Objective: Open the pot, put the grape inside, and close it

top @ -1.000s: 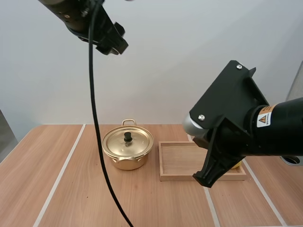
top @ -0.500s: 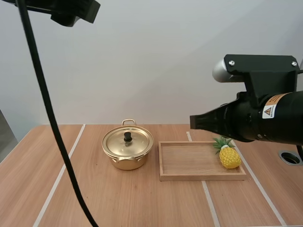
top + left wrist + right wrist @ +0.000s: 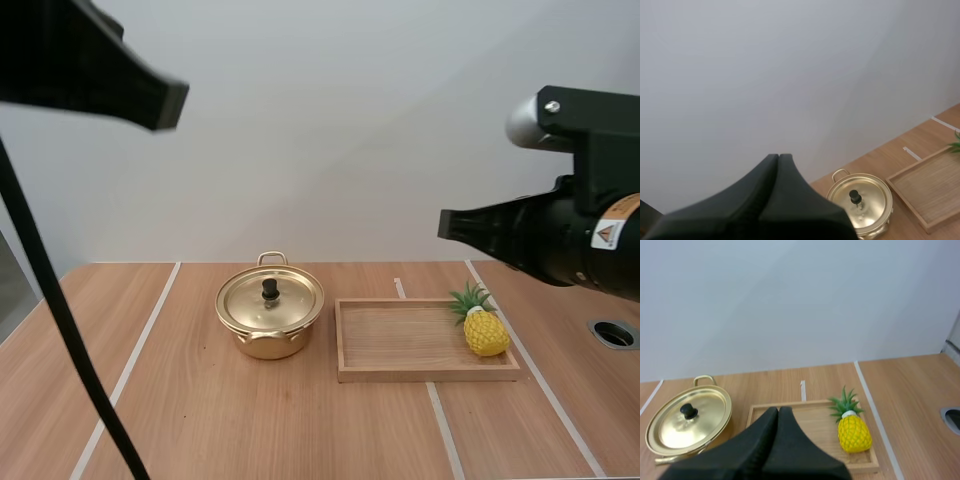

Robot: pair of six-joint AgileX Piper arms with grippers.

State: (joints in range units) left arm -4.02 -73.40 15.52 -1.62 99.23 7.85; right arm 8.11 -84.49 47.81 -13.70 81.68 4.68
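pot (image 3: 262, 345): gold, upright on table (image 3: 250, 420), loop handles | lid (image 3: 288, 305): on, closed, black knob (image 3: 270, 288) at centre | fruit: yellow pineapple (image 3: 486, 333), green leaves, at right end of wooden tray (image 3: 400, 373), apart from pot

- The right arm (image 3: 560, 245) is matte black, a thick round body that narrows to a blunt wedge.
- A silver-grey rounded cap (image 3: 524, 122) sits at its upper joint, beside a black angular bracket (image 3: 600, 125) with one bright screw (image 3: 548, 106).
- A white-and-orange label (image 3: 612, 233) on its side bears a warning triangle; the print is too small to read.
- The left arm (image 3: 75, 60) is a plain matte black block with flat faces and a squared end.
- The left jaws are two black fingers (image 3: 740, 212) with smooth, sloped outer faces, meeting at a thin seam.
- The right jaws are the same: black, smooth fingers (image 3: 752, 452), forming one wedge with a central seam.
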